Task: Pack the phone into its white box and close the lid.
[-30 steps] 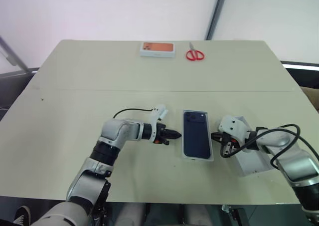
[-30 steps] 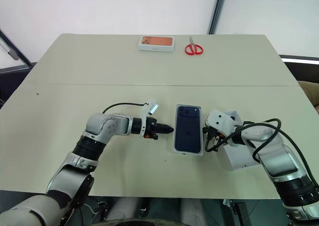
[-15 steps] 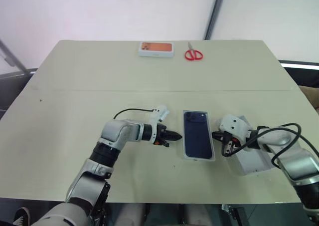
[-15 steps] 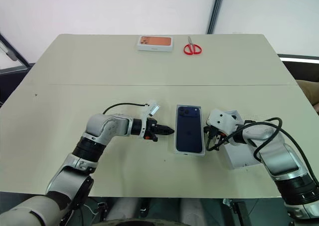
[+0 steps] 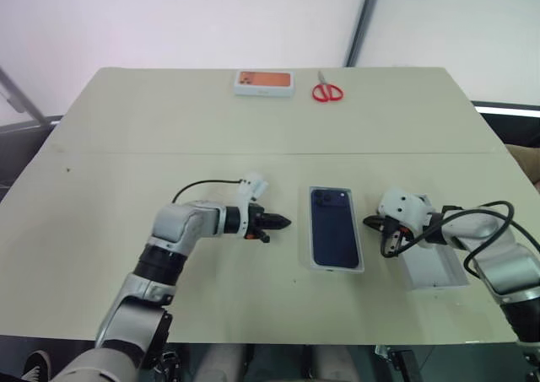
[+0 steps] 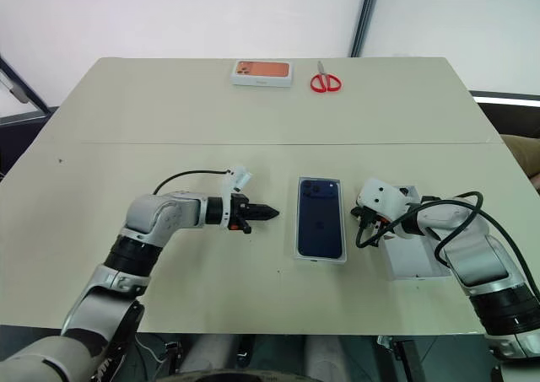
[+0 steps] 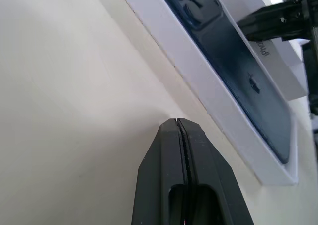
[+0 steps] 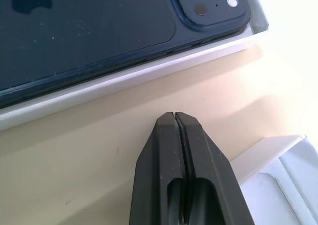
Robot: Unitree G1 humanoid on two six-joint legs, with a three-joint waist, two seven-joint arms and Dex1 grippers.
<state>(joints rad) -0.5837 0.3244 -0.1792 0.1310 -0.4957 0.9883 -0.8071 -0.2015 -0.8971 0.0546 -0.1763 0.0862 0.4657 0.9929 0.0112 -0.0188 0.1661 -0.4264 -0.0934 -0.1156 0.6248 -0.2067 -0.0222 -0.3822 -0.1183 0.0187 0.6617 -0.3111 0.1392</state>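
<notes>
Both arms have drawn back from the boxed phone; lid step comes next.
Left gripper (image 5: 280,223), fingers together, sits at the white box's (image 5: 336,266) nine o'clock; right gripper (image 5: 372,223), likewise together, at three o'clock. Phone (image 5: 333,228) lies inside. Lid (image 5: 432,266) waits by the right arm, needing pickup.

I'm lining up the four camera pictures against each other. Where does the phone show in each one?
Left eye view: phone lies in the white box, centre-right on the table.
Right eye view: phone, just right of centre.
Left wrist view: phone, beyond the shut left gripper.
Right wrist view: phone, beyond the shut right gripper.
Shared landmark: the white box rim.
</notes>
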